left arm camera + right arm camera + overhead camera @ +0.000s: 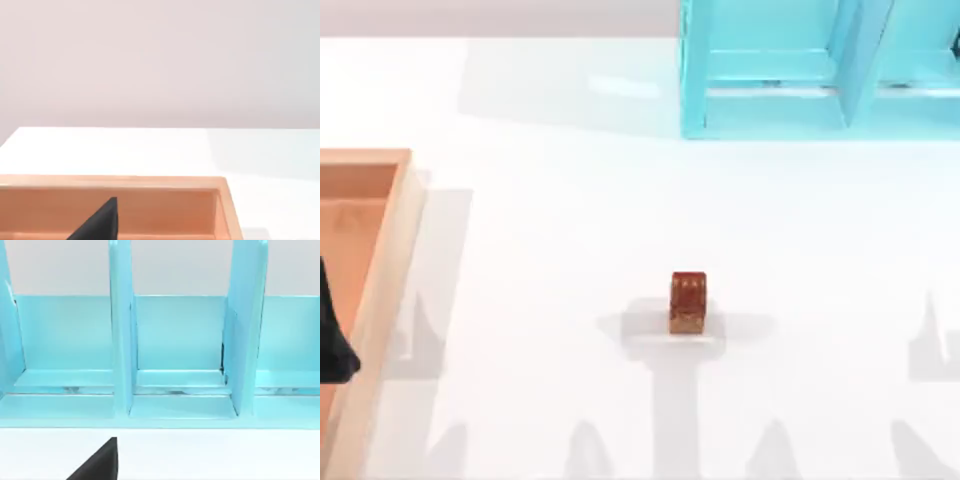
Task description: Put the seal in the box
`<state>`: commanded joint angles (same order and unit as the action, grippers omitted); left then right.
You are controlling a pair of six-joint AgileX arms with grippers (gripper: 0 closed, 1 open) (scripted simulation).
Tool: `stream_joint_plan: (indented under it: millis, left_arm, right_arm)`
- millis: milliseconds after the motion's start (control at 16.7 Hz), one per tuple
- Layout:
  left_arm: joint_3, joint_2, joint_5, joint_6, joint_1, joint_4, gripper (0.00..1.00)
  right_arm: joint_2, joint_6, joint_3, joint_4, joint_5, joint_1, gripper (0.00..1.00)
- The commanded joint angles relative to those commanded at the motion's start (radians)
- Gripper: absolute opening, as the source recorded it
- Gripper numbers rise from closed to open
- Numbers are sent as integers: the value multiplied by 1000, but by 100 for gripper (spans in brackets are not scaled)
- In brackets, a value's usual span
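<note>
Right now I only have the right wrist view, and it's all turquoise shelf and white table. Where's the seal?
Observer: In the top view the seal stands alone on the table, near the middle. It is well below the turquoise shelf, which sits at the top right.
Operator: And the box?
Observer: The box lies at the table's left edge, well apart from the seal.
Operator: Is either arm near it?
Observer: The left gripper hangs over the box's floor, at the top view's left edge.
</note>
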<state>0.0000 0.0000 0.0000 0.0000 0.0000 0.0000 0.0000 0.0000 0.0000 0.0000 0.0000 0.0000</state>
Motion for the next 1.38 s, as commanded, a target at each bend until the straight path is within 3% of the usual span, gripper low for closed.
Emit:
stream_joint_plan:
  millis: [240, 480, 720, 1380]
  left_arm:
    - [30, 29, 1, -13, -14, -22, 100]
    - [215, 210, 1, -87, -89, -149, 100]
    - [540, 543, -1, -205, -207, -363, 100]
    - [1568, 1748, 7, -577, -594, -1081, 100]
  right_arm:
    - [0, 0, 0, 0, 0, 0, 100]
    - [0, 0, 0, 0, 0, 0, 100]
    - [0, 0, 0, 0, 0, 0, 100]
    - [0, 0, 0, 0, 0, 0, 100]
